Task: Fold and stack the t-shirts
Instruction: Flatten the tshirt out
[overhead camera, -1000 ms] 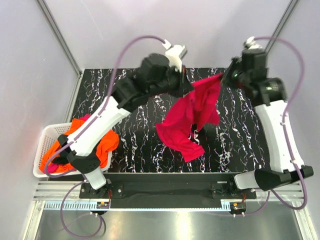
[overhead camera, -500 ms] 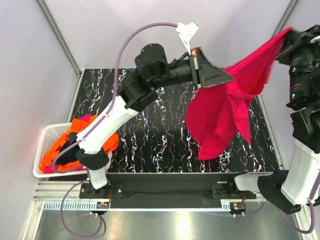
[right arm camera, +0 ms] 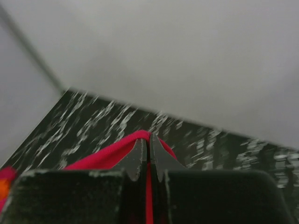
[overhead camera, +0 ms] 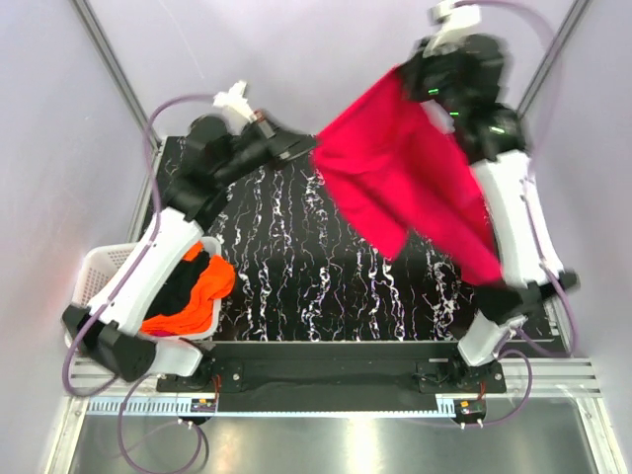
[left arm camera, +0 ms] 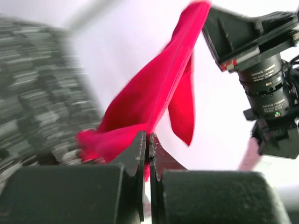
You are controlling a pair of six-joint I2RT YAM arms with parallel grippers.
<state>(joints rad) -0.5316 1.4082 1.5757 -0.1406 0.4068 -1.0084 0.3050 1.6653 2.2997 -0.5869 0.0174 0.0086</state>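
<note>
Black marbled bench [overhead camera: 286, 267] carries nothing folded, and no stack shows anywhere on it. Above its far right part the magenta-red t-shirt [overhead camera: 395, 188] hangs in the air, stretched between the two arms, its lower end dangling toward the right edge; whether it touches the surface I cannot tell. At the near left corner the white basket [overhead camera: 91, 269] holds an orange t-shirt [overhead camera: 205, 294] and a black t-shirt [overhead camera: 181, 284], both bunched and unfolded, the orange one spilling over the rim toward the bench. The left gripper [left arm camera: 148, 136] is pinched tight on one edge of the red cloth, and the right gripper [right arm camera: 150, 138] is likewise clamped on a fold of it. By my reading the work is in its early part — one shirt is lifted for spreading but not yet laid flat, with its folding, the stacking and the basket's shirts all left to do.
</note>
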